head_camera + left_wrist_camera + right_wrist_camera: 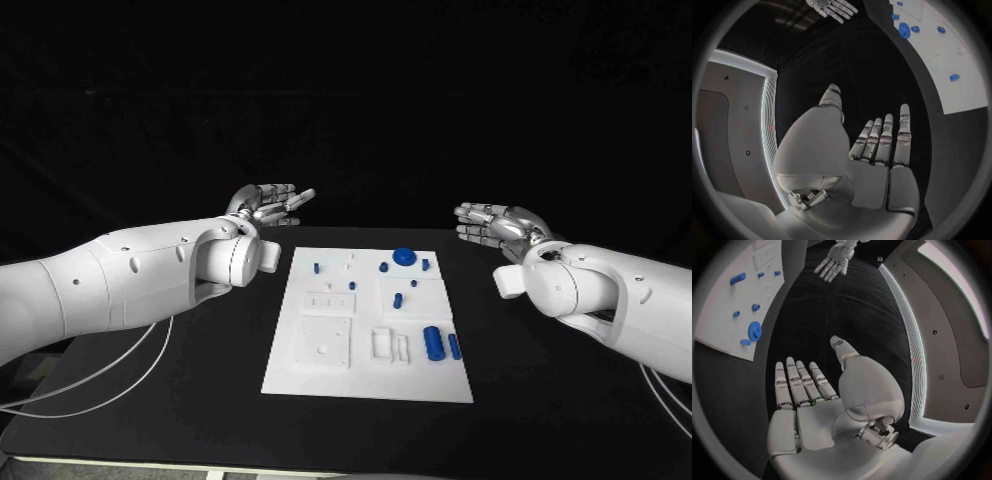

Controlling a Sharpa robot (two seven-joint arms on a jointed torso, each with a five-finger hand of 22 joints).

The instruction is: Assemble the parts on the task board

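Spread across a black table (pixel 173 400), lying flat at its centre between two raised arms: the white task board (pixel 325 372), long edge running away from the robot. Flanking the board's far end, well apart from it and from each other: the left hand (pixel 268 204) and the right hand (pixel 498 226), both held up off the table surface, palms turned inward, touching nothing. Seen from the left wrist, fingers (pixel 879 137) extended straight and lying close side by side, thumb standing off to one side, nothing between them; seen from the right wrist, fingers (pixel 798 380) likewise straight and nearly together, thumb angled apart, palm bare. Scattered over the board, mostly on the half nearer the right arm: the blue parts. Largest of these, a round gear-like disc (pixel 404 257) near the far edge, flanked by small pegs. Nearer the robot, a thick blue cylinder (pixel 433 340) lying on its side, just beside a thinner blue pin (pixel 454 346) parallel to it. Between these groups, a short blue peg (pixel 398 299) upright at mid-board. On the left half, white raised fixtures and recesses, too pale to tell apart in detail.
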